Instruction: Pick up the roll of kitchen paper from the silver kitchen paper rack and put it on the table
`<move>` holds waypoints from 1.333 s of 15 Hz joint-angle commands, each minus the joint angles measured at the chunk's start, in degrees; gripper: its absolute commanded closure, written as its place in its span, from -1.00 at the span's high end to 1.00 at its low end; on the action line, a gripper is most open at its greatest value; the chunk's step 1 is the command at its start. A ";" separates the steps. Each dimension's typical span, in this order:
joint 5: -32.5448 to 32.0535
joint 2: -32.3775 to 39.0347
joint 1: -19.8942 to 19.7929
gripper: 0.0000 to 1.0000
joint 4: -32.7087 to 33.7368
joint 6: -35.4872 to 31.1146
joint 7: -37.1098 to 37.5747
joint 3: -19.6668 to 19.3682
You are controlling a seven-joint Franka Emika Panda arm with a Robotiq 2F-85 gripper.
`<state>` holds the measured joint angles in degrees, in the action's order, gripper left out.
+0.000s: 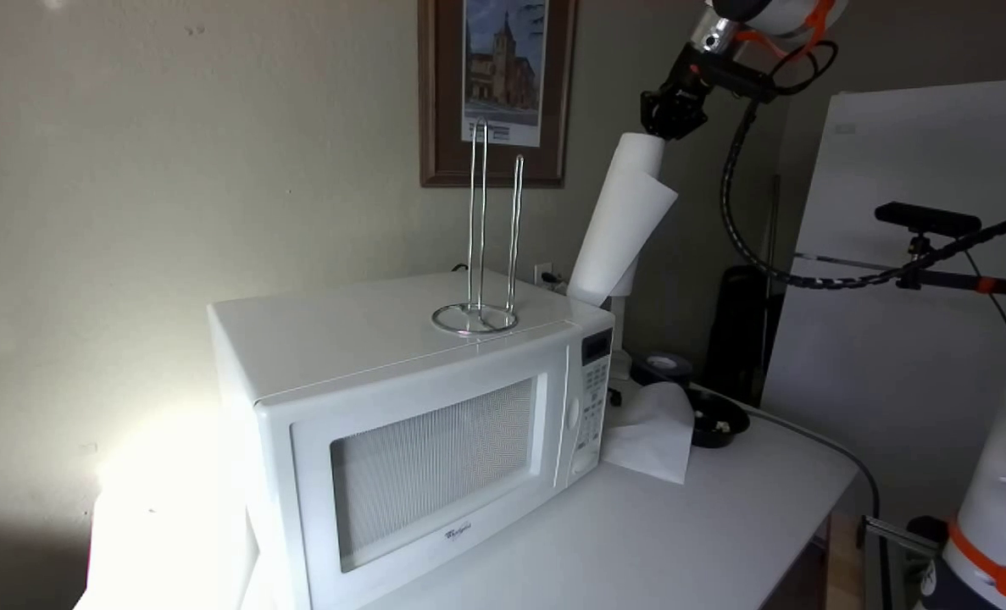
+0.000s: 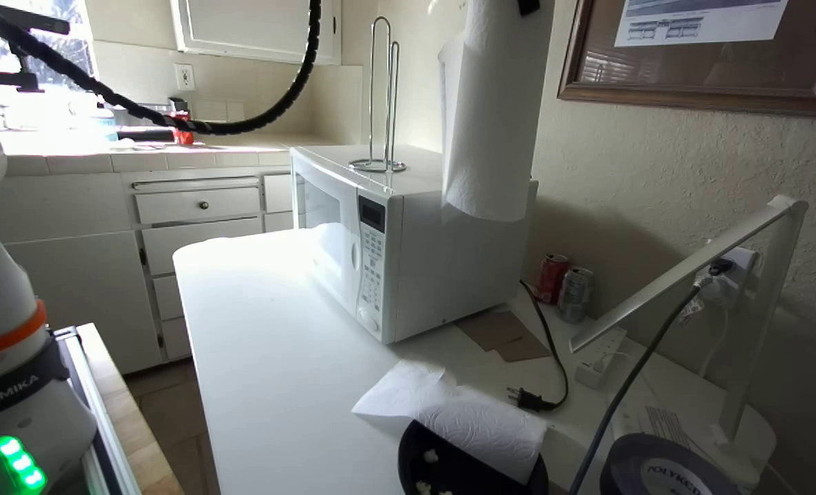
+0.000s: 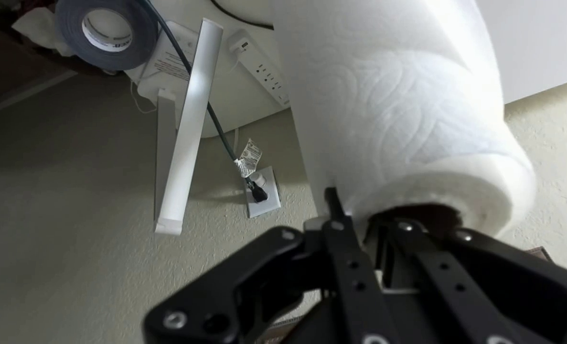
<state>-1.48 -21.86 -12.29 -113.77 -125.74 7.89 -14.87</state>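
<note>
The roll of kitchen paper (image 1: 624, 222) is a white cylinder with a loose sheet, hanging tilted beside the microwave's right end. It also shows in an exterior view (image 2: 500, 117), its top cut off. My gripper (image 1: 670, 119) grips its upper end. In the wrist view my gripper (image 3: 355, 210) is shut on the wall of the roll (image 3: 398, 110), one finger outside and one inside the core. The silver kitchen paper rack (image 1: 472, 229) stands bare on the microwave and also shows in an exterior view (image 2: 380, 168). The white table (image 1: 638, 534) lies below; it also shows in an exterior view (image 2: 277, 344).
The white microwave (image 1: 418, 542) stands on the table. A white lamp (image 2: 682, 275), a power strip (image 2: 599, 357), cans (image 2: 553, 276) and a roll of tape (image 2: 662, 474) are near the wall. A crumpled tissue (image 2: 483, 426) lies partly over a black bowl (image 2: 449, 474).
</note>
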 commanded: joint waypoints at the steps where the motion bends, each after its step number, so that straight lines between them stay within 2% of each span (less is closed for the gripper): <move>1: 0.51 0.06 -0.95 -0.74 0.45 0.20 -0.40 0.63; 3: 0.51 -0.25 -1.02 -0.74 0.70 0.21 -0.40 0.61; 4: -0.27 1.30 -1.59 -0.94 0.90 -0.58 0.66 0.67; 8: -0.84 5.98 -2.11 -0.94 -0.99 -6.14 -0.63 0.05; 16: 2.61 14.93 -1.87 -0.94 -6.37 -21.50 -3.96 -1.15; 20: 5.34 17.18 -1.84 -0.94 -9.32 -24.96 -5.47 -1.18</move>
<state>1.26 -5.49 -14.01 -120.63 -147.85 4.75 -15.97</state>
